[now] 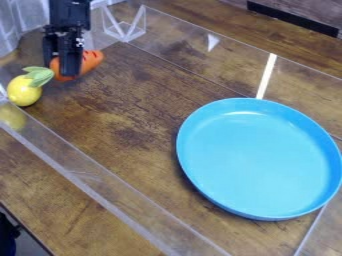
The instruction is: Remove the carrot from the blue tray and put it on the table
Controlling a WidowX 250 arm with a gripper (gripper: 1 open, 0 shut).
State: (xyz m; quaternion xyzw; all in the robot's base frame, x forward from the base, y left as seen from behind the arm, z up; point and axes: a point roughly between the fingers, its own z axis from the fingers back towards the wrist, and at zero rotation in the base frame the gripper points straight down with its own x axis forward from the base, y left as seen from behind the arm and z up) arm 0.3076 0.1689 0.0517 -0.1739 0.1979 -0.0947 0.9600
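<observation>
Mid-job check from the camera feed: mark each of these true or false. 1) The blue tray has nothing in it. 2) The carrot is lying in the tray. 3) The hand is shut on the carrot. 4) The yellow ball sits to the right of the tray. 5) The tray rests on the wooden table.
1) True: the blue tray is bare inside.
2) False: the carrot is far from the tray, near the top-left corner of the picture.
3) True: the hand is closed on the carrot.
4) False: the yellow ball sits far left of the tray, beside the hand.
5) True: the tray rests on the table.
</observation>
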